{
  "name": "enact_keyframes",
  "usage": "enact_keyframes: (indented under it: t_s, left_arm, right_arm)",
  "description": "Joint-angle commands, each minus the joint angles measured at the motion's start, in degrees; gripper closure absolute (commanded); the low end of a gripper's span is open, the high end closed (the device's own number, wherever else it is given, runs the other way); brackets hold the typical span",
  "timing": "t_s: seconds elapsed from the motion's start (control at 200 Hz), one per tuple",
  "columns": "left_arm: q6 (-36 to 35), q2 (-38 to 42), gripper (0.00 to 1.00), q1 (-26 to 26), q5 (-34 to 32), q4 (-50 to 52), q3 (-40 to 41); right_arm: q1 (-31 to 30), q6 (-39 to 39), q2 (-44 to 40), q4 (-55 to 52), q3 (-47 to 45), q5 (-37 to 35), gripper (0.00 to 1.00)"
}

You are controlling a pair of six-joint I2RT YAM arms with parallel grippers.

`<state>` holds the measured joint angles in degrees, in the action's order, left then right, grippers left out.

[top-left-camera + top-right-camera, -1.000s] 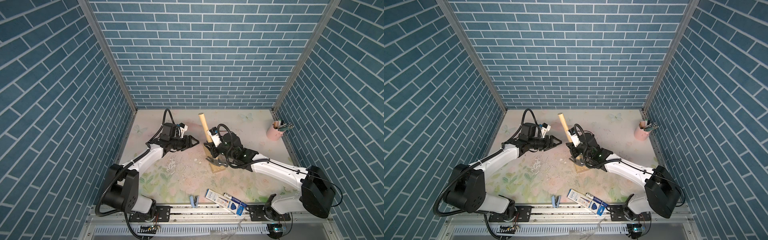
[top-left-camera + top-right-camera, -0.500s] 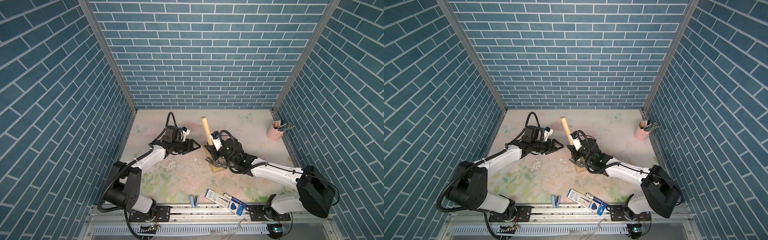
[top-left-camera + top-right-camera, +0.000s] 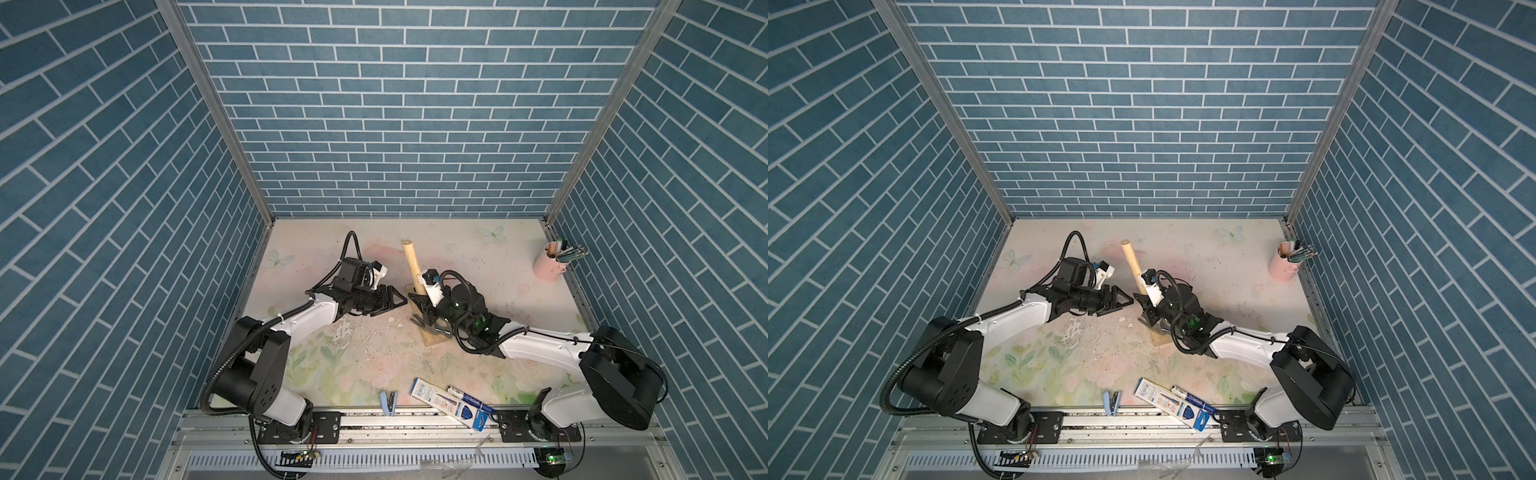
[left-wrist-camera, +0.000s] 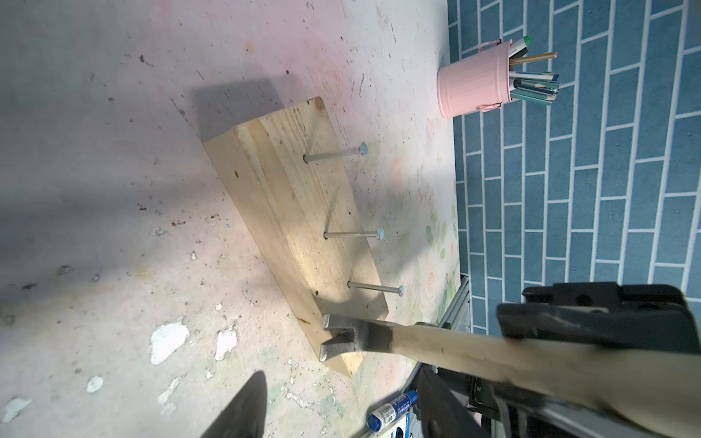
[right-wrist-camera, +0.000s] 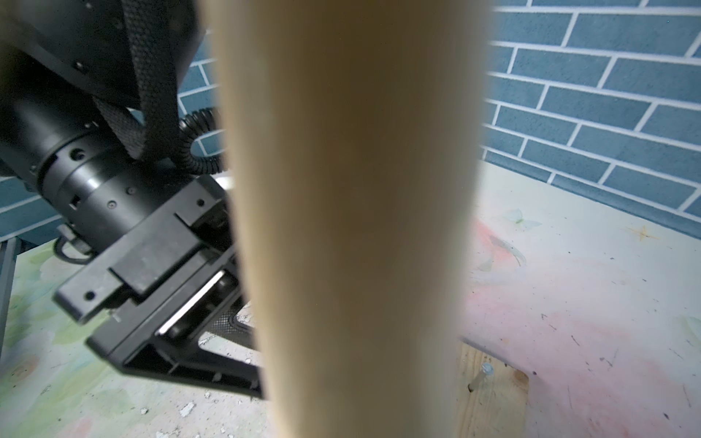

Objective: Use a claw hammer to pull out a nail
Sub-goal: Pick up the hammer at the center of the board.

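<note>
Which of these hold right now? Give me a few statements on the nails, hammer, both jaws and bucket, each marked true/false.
1. Three grey steel nails stand proud of the pale wooden block. True.
2. The claw hammer with pale wooden handle and dark grey steel head has its claw hooked under a nail. False: the head sits at the block's end, clear of every nail.
3. The left jaws grip the hammer handle. False: they are open and empty beside the block; the right jaws are shut on the handle.
4. The pink metal bucket holds pens and pencils. True.
</note>
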<state>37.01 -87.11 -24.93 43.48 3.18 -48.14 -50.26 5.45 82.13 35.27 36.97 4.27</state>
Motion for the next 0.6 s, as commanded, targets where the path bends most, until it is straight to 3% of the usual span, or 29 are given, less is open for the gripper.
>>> enact_keyframes:
  t_s: [0.0, 0.365, 0.59]
  left_arm:
    - [0.8, -1.1, 0.35, -1.1, -0.8, -1.9, 0.7]
    - [1.5, -4.1, 0.33, -3.9, -1.1, -3.5, 0.9]
    - [2.7, -6.0, 0.39, -5.3, -0.5, -5.6, 1.3]
  right_arm:
    - [-0.4, -2.9, -0.8, 9.8, 0.3, 0.3, 1.00]
    - [-0.9, -4.2, -0.4, 12.8, -1.1, -1.0, 1.00]
    - [-1.1, -4.4, -0.5, 12.7, -1.4, -1.3, 1.00]
